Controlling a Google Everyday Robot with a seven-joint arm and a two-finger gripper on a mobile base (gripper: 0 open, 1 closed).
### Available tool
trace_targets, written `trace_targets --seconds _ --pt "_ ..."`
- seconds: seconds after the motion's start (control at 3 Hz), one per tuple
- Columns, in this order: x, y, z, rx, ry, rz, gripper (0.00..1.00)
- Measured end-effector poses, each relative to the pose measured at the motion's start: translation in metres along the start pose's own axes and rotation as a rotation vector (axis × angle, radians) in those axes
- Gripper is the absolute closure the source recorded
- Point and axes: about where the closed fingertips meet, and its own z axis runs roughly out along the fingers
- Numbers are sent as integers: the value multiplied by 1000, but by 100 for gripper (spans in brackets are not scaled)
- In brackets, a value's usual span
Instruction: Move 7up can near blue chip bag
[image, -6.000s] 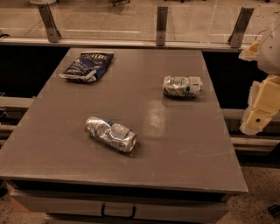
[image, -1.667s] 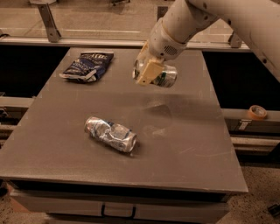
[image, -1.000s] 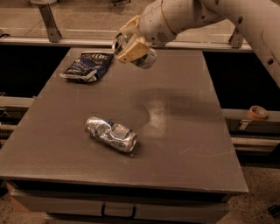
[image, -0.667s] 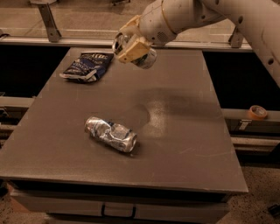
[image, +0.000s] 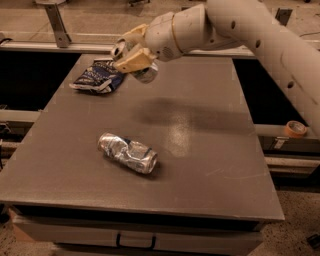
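My gripper (image: 132, 56) is at the far left of the grey table (image: 210, 165), held above the surface just right of the blue chip bag (image: 97, 77). It is shut on the 7up can (image: 145, 74), whose silver end pokes out below the tan fingers (image: 134, 61). The dark navy bag lies crumpled at the table's back left corner. The can is off the table, close beside the bag's right edge.
A crushed silver can with blue markings (image: 128, 152) lies on its side in the front middle of the table. A railing (image: 60, 30) runs behind the table. A roll of tape (image: 295, 128) sits on a ledge at the right. A drawer handle (image: 136, 241) is below the front edge.
The arm has carried the 7up can from the table's right side leftward and back, to just beside the blue chip bag. The crushed can and bag have not moved.
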Motion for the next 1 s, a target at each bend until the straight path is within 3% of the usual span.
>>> trace_targets --seconds 0.67,1.0 --pt "-40 -35 54 181 -320 87 100" --pt "-41 -32 58 175 -313 81 100"
